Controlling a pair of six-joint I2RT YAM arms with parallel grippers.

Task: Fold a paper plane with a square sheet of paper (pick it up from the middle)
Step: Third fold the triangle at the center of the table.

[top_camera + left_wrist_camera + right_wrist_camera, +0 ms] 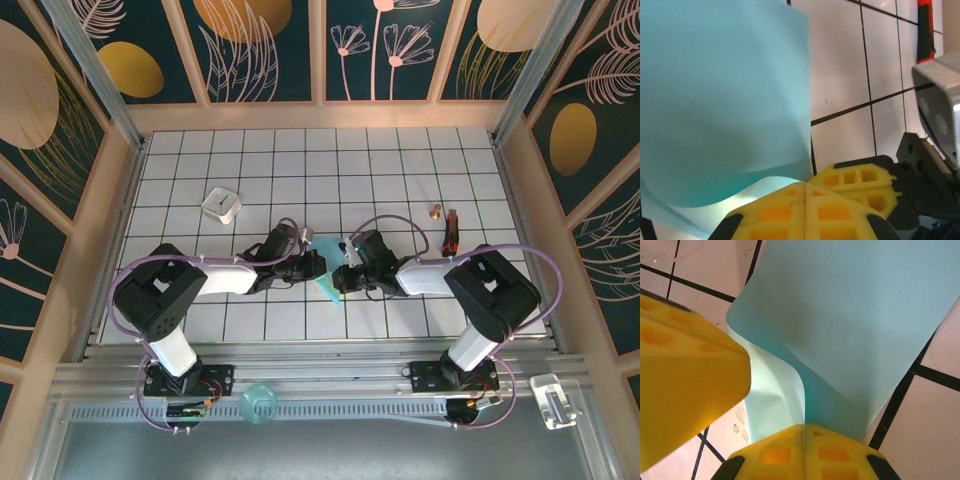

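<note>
The square sheet of paper (328, 291) is light blue and hangs curled between my two grippers above the middle of the tiled table (400, 160). My left gripper (318, 266) is shut, its yellow fingertips pressed together on the sheet's lower edge (804, 184); the sheet (720, 100) bows up to the left. My right gripper (343, 275) is shut too, and the paper (850, 315) runs straight into its closed seam (804, 426). The two grippers sit close together, each other's yellow fingers (860, 180) (685, 375) showing alongside.
A small white square block (221, 204) lies back left. An orange-and-black tool (451, 230) and a small brass piece (436, 211) lie back right. A teal round object (257, 402) and a clear plastic part (556, 398) rest on the front rail.
</note>
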